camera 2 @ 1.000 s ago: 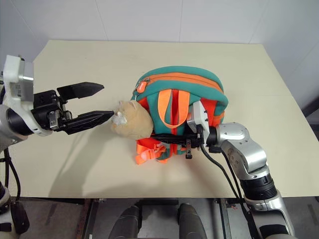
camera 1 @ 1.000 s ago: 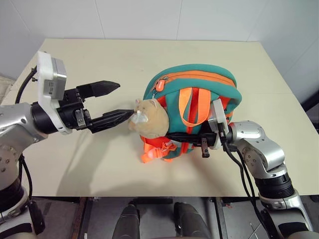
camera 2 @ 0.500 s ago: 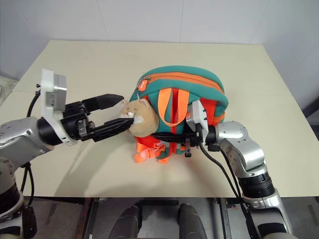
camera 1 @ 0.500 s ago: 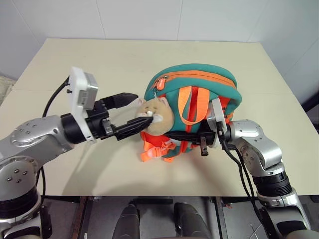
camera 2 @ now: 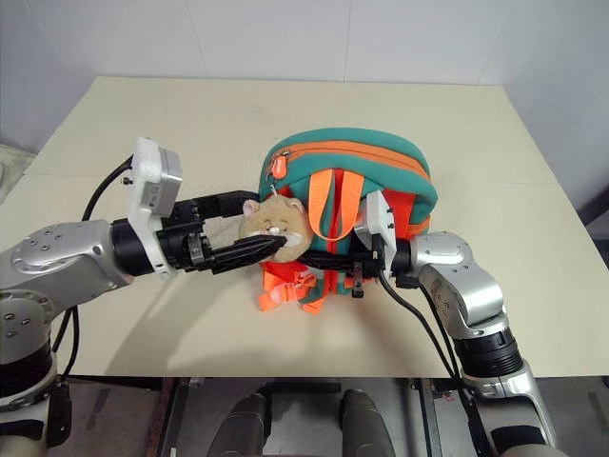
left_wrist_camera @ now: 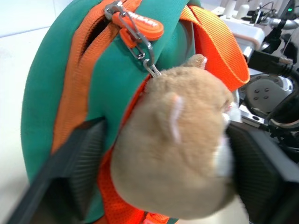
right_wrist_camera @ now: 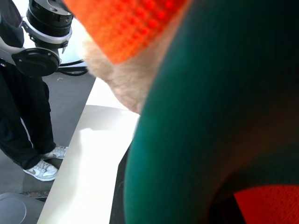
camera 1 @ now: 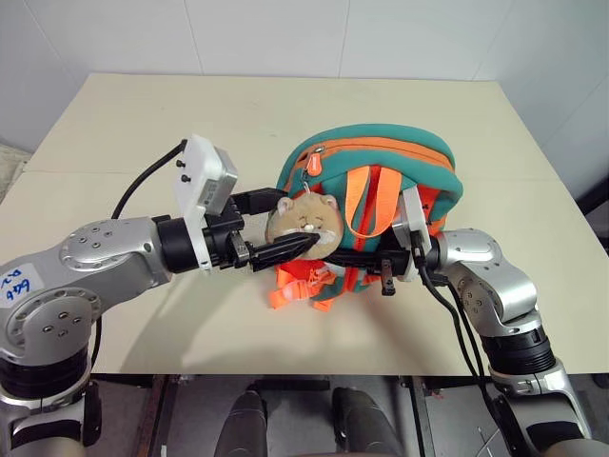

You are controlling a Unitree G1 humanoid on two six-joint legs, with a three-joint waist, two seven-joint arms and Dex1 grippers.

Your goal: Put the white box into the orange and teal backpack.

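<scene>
Now cream table [camera 1: 143, 114], white wall [camera 1: 285, 38]; left hand [camera 1: 276, 228] straddling plush toy [camera 1: 306, 221], right hand shut

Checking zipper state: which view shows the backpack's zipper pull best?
Left wrist view: the zipper pull is close up, its metal clip running down to the plush toy. Both eye views show it small at the backpack's upper corner. Right wrist view doesn't show it.

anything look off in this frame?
Yes: the left tool straddles the tan plush toy hanging off the orange and teal backpack, not the zipper pull. The zip looks shut.
</scene>
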